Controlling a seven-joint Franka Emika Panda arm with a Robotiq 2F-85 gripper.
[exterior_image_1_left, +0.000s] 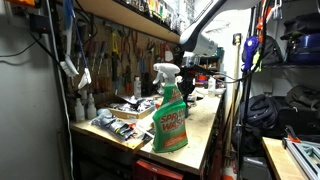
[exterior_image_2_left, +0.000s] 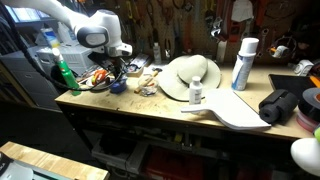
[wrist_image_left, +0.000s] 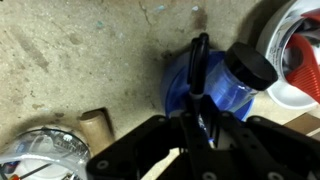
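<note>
Though half hidden (behind hand (wrist_image_left: 196, 122)), blue container (wrist_image_left: 224, 92).

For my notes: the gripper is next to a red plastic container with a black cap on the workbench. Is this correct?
Only the colour is wrong: the plastic container with a black cap next to the gripper on the workbench is clear, as the wrist view shows.

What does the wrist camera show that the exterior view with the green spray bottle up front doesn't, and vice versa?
Only the wrist view: a clear container with a black cap under the gripper, and a small brown tube nearby. Only that exterior view: the green spray bottle, hanging tools on the wall. Both: the gripper over the workbench; it is nearly shut.
</note>
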